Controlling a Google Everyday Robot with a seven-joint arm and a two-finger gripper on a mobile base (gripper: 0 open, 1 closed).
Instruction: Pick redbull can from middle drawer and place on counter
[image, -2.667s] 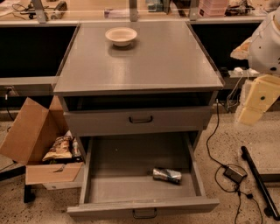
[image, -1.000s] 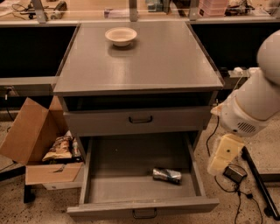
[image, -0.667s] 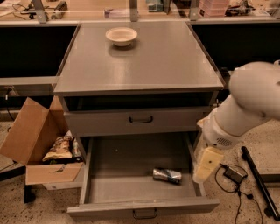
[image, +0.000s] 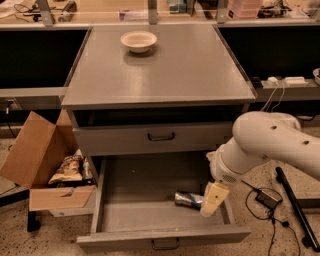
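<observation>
**Down in the open drawer: gripper (image: 214, 199) at the can's end**

Low over the right-hand part of the open drawer (image: 125, 235), the cream-coloured gripper points downward from a thick white arm (image: 270, 145) that reaches in from the right. It is wide open. It sits just at the right end of the redbull can (image: 187, 199); whether it touches the can cannot be made out.

The can lies on its side on the drawer floor, right of centre and towards the front, its length running left to right. The drawer is pulled fully out, with its small dark handle (image: 165, 244) at mid-front.

Above it, the other drawer front (image: 115, 141) is closed, with a black handle (image: 161, 136) at its middle. The counter (image: 175, 75) tops the cabinet, and a cream bowl (image: 138, 41) stands upright near its far edge, left of centre, well apart from the can.

Left of the cabinet, an open cardboard box (image: 27, 157) rests on the speckled floor with snack bags (image: 67, 170) inside. On the right, a small black adapter (image: 268, 198) with its cables lies on the floor under the arm, beside a long black bar (image: 296, 212). A wooden bench (image: 100, 9) with clutter runs along the back.
</observation>
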